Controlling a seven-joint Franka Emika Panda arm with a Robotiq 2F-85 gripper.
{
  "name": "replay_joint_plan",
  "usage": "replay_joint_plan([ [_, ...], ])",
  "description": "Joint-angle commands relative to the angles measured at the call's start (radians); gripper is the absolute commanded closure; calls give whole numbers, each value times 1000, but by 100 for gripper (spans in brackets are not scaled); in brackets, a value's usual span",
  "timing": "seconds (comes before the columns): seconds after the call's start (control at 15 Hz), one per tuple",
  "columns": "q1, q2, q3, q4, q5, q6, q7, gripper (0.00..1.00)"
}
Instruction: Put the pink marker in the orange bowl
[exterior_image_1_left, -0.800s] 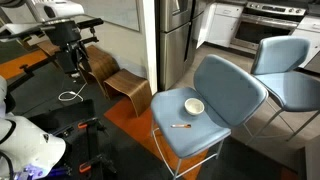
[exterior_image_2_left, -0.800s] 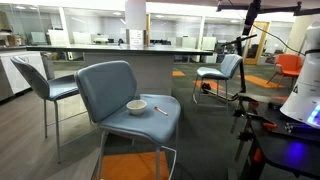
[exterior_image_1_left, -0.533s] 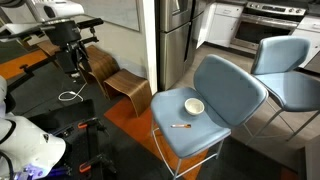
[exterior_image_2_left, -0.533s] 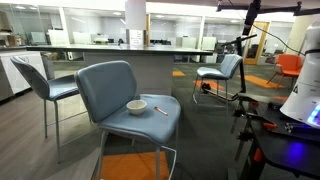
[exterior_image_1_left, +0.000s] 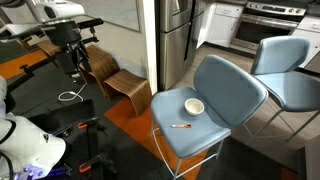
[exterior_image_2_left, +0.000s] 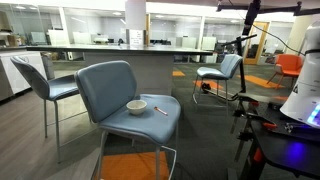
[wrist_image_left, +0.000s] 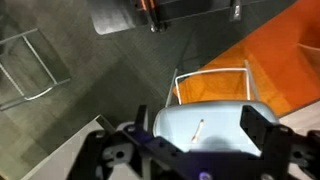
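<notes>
The pink marker (exterior_image_1_left: 181, 126) lies flat on the seat of a blue-grey chair (exterior_image_1_left: 215, 85), near its front edge. The orange bowl (exterior_image_1_left: 194, 105) stands upright on the same seat just behind the marker, apart from it. Both also show in an exterior view, the bowl (exterior_image_2_left: 136, 106) beside the marker (exterior_image_2_left: 160, 110). My gripper (exterior_image_1_left: 72, 62) hangs high and far from the chair. In the wrist view the gripper (wrist_image_left: 190, 150) is open and empty, with the marker (wrist_image_left: 198, 129) on the seat far below between the fingers. The bowl is not clear there.
A second blue chair (exterior_image_1_left: 285, 65) stands beside the first. A bent wooden stool (exterior_image_1_left: 125, 88) sits on the floor near the steel fridge (exterior_image_1_left: 175, 35). More chairs (exterior_image_2_left: 45, 85) (exterior_image_2_left: 222, 72) and a long counter (exterior_image_2_left: 110, 55) show in an exterior view. Black stands (exterior_image_2_left: 265, 140) stand close by.
</notes>
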Motion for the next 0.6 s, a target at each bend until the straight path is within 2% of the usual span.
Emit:
replay_joint_plan([
  [0.0,-5,73,-37,39,-7,15,-7,0],
  [0.27,-25,209,-87,101,-14,101,-39,0],
  [0.53,-33,436,-176,201,14,245,-123,0],
])
